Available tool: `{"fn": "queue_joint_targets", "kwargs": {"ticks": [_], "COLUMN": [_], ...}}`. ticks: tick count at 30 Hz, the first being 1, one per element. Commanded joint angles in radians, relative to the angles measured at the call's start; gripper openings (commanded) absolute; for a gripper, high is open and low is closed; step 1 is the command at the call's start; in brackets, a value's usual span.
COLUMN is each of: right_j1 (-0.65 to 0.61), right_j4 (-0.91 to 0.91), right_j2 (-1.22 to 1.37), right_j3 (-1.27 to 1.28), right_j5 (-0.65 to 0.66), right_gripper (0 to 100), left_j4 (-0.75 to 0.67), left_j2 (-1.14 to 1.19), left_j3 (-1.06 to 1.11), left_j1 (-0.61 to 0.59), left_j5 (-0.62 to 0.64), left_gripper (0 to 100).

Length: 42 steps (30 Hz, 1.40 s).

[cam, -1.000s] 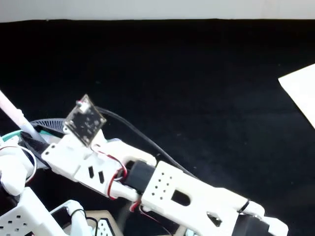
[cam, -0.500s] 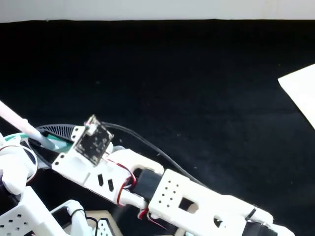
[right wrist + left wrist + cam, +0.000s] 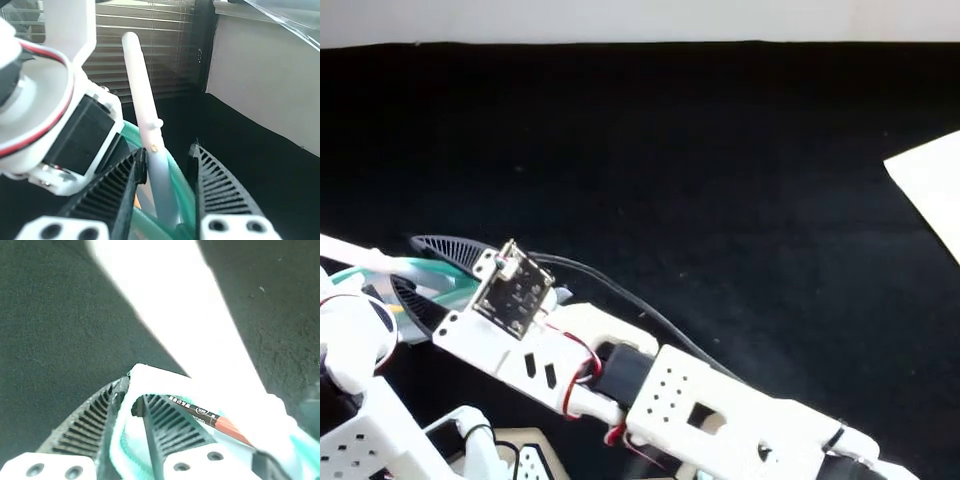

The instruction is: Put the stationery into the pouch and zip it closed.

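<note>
— Starting at the right pincer (image 3: 168,151): parted or clamped?

— Parted, by the look of it. Straddling the white pen (image 3: 145,115), with one ribbed finger (image 3: 125,190) touching the barrel and a gap showing on the other side.

— And the left pincer (image 3: 131,395)?

— Closed on the teal rim of the pouch (image 3: 124,452), pinching the soft edge between both fingers.

— Moving outward, then. Where to find the pouch?

— At the lower left of the high view, on the black table (image 3: 720,150), right at both pincers. Already holding a brown pencil (image 3: 200,416) with a red end, seen lying in the mouth. Seems to take in the pen's lower end as well, leaving the upper end poking out towards the left edge of the frame.

— Handling?

— Probably light and stiff for the pen, and smooth enough to slip, so best taken mid-barrel. Thin and floppy for the pouch: likely to sag or fold unless held at the rim, close to the zip. Cannot make out the zip pull.

— Anything farther out?

— A white sheet (image 3: 930,190) at the right edge of the table, well apart from the rest.
</note>
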Motion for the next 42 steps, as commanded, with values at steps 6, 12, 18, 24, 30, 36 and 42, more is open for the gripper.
{"fn": "queue_joint_targets", "kwargs": {"ticks": [6, 12, 18, 24, 30, 36, 42], "right_j1": [0.03, 0.045, 0.045, 0.084, 0.239, 0.39, 0.464], "right_j4": [0.007, 0.093, 0.147, 0.147, 0.148, 0.377, 0.816], "right_j2": [-0.071, -0.093, -0.177, -0.213, -0.217, -0.219, -0.217], "right_j3": [0.005, -0.005, -0.005, 0.002, -0.019, -0.104, -0.318], "right_j5": [0.003, 0.002, -0.126, -0.166, -0.167, -0.167, -0.103], "right_gripper": [13.9, 13.9, 13.9, 13.9, 13.9, 14.2, 14.2], "left_j4": [0.021, 0.021, 0.021, 0.023, 0.025, 0.021, 0.021], "left_j2": [0.022, 0.022, 0.028, 0.022, 0.022, 0.022, 0.022], "left_j3": [0.084, 0.085, 0.085, 0.085, 0.085, 0.085, 0.085], "left_j1": [0.013, 0.013, 0.013, 0.013, 0.013, 0.013, 0.013], "left_j5": [0.006, 0.006, 0.006, 0.006, 0.008, 0.008, 0.008], "left_gripper": [1, 1, 1, 1, 1, 1, 1]}}
